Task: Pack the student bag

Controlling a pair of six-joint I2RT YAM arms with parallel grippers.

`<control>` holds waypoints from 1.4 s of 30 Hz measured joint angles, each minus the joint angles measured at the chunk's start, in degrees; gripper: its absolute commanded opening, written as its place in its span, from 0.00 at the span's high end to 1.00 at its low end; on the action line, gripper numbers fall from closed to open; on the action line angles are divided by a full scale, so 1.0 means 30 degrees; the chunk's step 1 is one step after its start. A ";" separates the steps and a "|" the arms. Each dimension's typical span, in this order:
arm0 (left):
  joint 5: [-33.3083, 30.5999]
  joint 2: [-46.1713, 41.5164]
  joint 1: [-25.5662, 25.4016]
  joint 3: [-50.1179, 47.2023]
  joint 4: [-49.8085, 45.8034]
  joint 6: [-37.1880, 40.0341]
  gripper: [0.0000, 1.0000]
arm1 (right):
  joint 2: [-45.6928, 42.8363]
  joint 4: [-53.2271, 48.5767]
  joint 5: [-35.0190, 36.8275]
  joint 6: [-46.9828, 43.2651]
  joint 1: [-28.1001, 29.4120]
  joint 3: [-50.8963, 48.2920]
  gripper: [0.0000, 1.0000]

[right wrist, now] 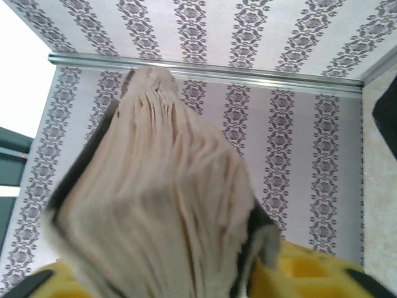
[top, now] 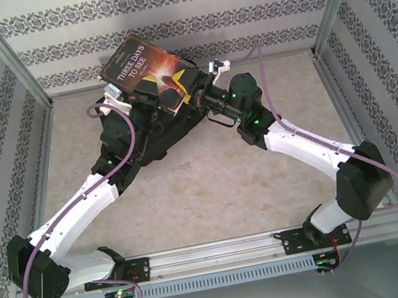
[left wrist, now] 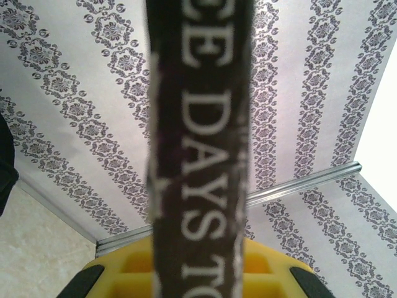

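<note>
Left claw [top: 119, 97]: you have it pinching the book [top: 147, 72] by the spine. In your left wrist view the dark spine, lettered "DAYS TO", stands straight up from between the yellow fingers [left wrist: 99, 276].
Right claw [top: 191, 81]: it is pressed onto the same book from the opposite side, at the page edge. In your right wrist view the cream page block [right wrist: 161, 205] rises from between its yellow fingers [right wrist: 310, 273], slightly fanned and blurred.
Book: it is held between the two claws with its cover tilted up towards the top camera (the title reads "THREE DAYS TO SEE").
Student bag [top: 173, 132]: this black bag lies just beneath both claws and the book, on the side nearer the arm bases, and both wrists partly cover it. You cannot tell whether the book touches it.
Table [top: 213, 185]: a pale marbled surface stretches from under the claws back to the arm bases.
Wall [top: 253, 16]: striped patterned paper stands beyond the claws.
</note>
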 measured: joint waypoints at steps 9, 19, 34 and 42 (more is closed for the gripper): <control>-0.0430 -0.0182 -0.0146 -0.0146 -0.0634 0.0000 1.00 | 0.0175 0.0335 0.0066 0.0284 0.0211 0.0007 0.76; -0.0678 -0.0255 -0.0197 0.0153 -0.2608 -0.0175 0.53 | -0.0066 -0.0823 0.0036 -0.0466 0.0029 0.0029 1.00; 0.1843 0.3235 -0.0211 0.7868 -1.7056 0.8284 0.25 | -0.9442 -1.8666 0.3723 -0.8167 -0.5107 -0.2783 1.00; 0.0459 1.0746 -0.0211 1.1919 -2.0742 1.3850 0.23 | -1.0513 -2.4764 0.4976 -1.0928 -0.5814 -0.2863 1.00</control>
